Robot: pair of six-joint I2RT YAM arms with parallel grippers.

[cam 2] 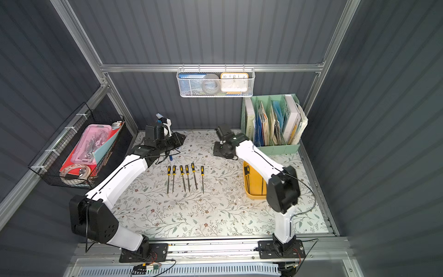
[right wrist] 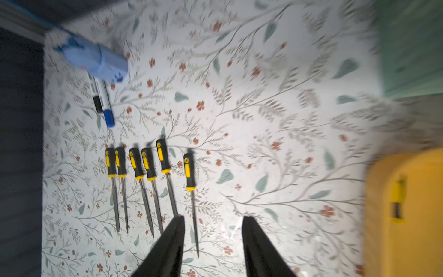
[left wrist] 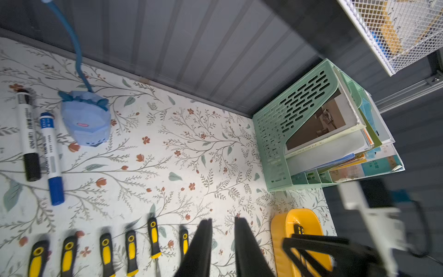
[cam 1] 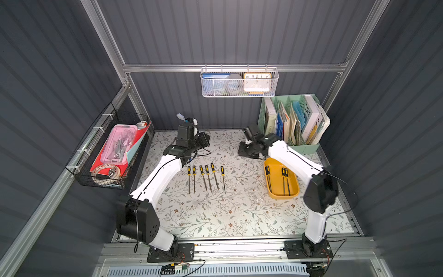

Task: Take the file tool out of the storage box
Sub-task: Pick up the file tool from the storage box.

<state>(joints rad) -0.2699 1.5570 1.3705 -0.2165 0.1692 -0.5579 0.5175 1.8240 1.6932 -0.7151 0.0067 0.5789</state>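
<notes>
File tools (cam 1: 267,171), three, lie lengthwise in the mustard-yellow storage box (cam 1: 282,197) by the right arm, six more files (cam 1: 206,169) rowed on the tabletop (cam 1: 239,211); right gripper (right wrist: 213,218), jaws half apart and empty, should close squarely across one handle, left gripper (left wrist: 223,219), narrowly parted, empty, standing clear.

Light: bright from above on my floral-patterned tabletop (cam 1: 227,215); walls dim.
Blur: my right wrist view smears the mustard-yellow plastic tray (right wrist: 419,239).
Edges: top views bow.
</notes>
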